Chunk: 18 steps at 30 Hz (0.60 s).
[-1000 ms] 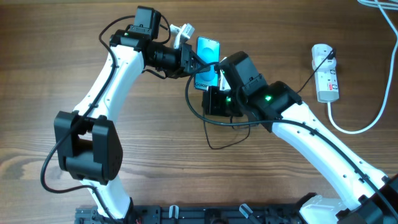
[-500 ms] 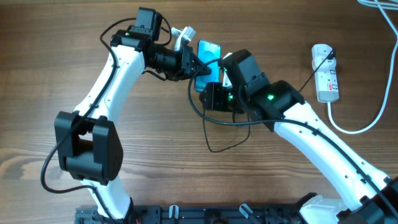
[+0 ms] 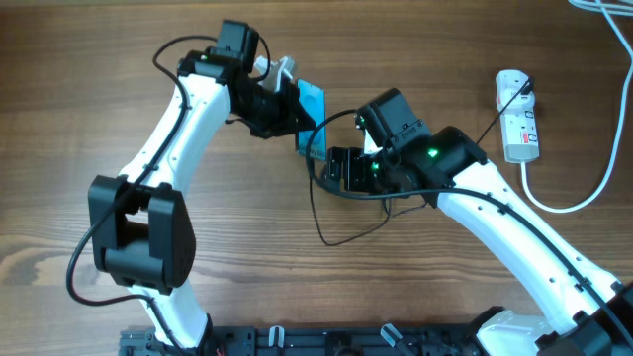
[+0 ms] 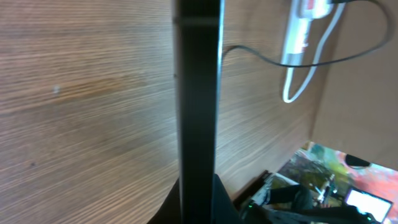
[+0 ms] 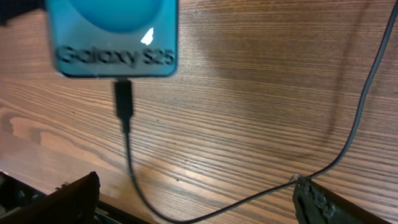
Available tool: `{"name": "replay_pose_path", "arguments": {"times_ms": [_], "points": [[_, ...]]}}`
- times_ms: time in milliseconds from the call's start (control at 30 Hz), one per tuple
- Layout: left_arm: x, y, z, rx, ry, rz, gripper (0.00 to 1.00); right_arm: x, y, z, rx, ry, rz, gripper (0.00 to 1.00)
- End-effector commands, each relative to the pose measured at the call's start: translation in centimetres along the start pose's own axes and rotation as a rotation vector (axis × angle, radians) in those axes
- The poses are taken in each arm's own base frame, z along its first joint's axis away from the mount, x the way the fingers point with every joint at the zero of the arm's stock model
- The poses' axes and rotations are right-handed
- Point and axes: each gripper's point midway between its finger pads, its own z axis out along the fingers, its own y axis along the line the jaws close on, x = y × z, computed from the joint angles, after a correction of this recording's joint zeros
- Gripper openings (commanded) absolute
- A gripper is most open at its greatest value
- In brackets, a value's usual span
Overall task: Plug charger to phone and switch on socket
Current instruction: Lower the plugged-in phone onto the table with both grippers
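1. The charger [image 5: 123, 102] is being shown in the right wrist view with its small plug tip set against the lower edge of the phone [image 5: 112, 37], just under the dark grey lettering. Its thin black cable is being trailed down from there across the counter [image 5: 261, 93].
2. In the overhead view, the phone [image 3: 310, 107] is being gripped by the left gripper [image 3: 289, 99], whose jaws are being pressed narrowly onto it. The phone is being held tilted, with its teal screen turned toward the right arm.
3. In the left wrist view, the phone [image 4: 198, 93] is being seen edge-on as a dark upright bar down the middle of the picture. The gripper's own fingers cannot be made out there.
4. The right gripper [image 3: 343, 168] is being held wide open, just beside the phone's lower end, and nothing is being held between its jaws. In its own view the right gripper [image 5: 196, 186] is being shown by its two dark fingers [image 5: 68, 199] in the lower corners, with the cable lying on the counter between them.
5. The charger's cable [image 3: 317, 222] is being laid in a loose loop on the counter [image 3: 99, 79] below both grippers, and from there it is being led off to the right, to the upper end of the socket [image 3: 518, 119].
6. The socket is being left flat near the right edge of the counter, well apart from both grippers, with the thick white cord [image 3: 579, 198] curving away from it. Whether its switch is on cannot be told.
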Motion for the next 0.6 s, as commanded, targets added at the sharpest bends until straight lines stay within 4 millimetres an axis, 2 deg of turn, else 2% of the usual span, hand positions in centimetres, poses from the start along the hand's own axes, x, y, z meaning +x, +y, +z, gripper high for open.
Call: {"name": "replay_pose_path", "arguments": {"times_ms": [0,367,567], "points": [[1.4,1.1,1.5,-0.026,0.023,-0.004,0.04,-0.2,0.7,-0.9,-0.033,-0.011,-0.009,1.00],[2.4,5.5,6.6,-0.046,0.097,-0.051,0.04,0.1,1.3,-0.9,-0.062,0.005,-0.010,1.00],[3.2,6.4,8.9,-0.058,0.147,-0.057,0.04,0.0,1.3,-0.9,-0.065,0.002,-0.011,1.00]]}}
